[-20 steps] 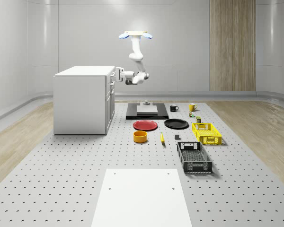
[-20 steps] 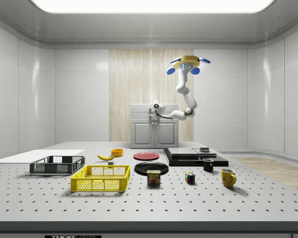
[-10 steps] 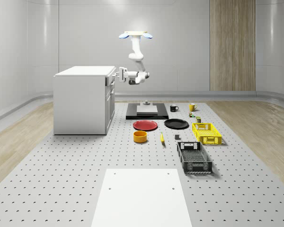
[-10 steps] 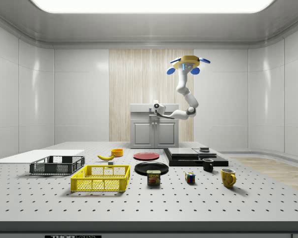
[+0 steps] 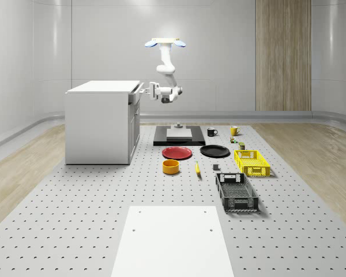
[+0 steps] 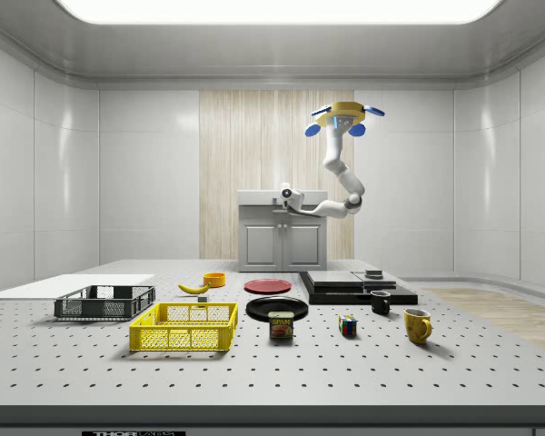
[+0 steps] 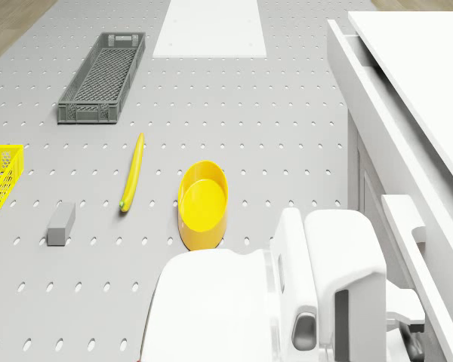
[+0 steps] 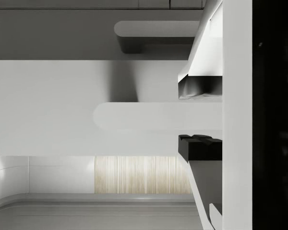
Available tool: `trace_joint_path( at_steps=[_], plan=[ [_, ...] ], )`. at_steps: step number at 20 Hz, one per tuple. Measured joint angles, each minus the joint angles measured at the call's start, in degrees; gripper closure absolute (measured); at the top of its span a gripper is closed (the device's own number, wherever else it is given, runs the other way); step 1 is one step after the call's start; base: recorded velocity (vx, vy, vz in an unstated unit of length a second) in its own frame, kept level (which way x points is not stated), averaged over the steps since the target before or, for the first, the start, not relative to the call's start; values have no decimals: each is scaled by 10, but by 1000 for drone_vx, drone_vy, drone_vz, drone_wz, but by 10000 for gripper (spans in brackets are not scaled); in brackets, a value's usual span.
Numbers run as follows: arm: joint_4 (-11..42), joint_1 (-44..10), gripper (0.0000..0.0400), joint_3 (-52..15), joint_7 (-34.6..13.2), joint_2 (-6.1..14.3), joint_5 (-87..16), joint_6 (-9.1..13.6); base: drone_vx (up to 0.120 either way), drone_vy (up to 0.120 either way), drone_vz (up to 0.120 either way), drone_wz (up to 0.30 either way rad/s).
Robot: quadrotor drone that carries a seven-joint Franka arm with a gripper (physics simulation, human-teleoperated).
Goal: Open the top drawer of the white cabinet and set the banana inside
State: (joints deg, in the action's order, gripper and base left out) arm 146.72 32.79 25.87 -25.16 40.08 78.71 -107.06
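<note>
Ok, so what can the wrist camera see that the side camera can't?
Wrist view's own: a close look at the jaws pinched on the top drawer's handle, one on each side of it.

Side view's own: the drone hovering high beside the white cabinet, its arm reaching to the cabinet's top, and the table things, like the banana, yellow crate, Spam can and yellow mug.

Both share: the cabinet and a wood-striped wall panel.
</note>
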Motion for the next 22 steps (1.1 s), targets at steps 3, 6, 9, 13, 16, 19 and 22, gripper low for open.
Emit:
trace_joint_path(
  at_steps=[3, 6, 9, 13, 16, 19, 22],
  plan=[
    [0, -8, 194, 12, -3, 4, -15, 14, 0, 0, 0, 0],
    [-1, -13, 92, 20, -5, 6, -24, 22, 0, 0, 0, 0],
    [-2, -16, 43, 25, -7, 7, -29, 27, 0, 0, 0, 0],
    [-10, -17, 16, 25, -18, 11, -33, 30, 0, 0, 0, 0],
    [-13, -15, 8, 22, -23, 12, -32, 27, 0, 0, 0, 0],
    [-13, -10, 4, 13, -23, 10, -22, 18, 0, 0, 0, 0],
    [-14, -6, 2, 4, -22, 8, -13, 10, 0, 0, 0, 0]
  ],
)
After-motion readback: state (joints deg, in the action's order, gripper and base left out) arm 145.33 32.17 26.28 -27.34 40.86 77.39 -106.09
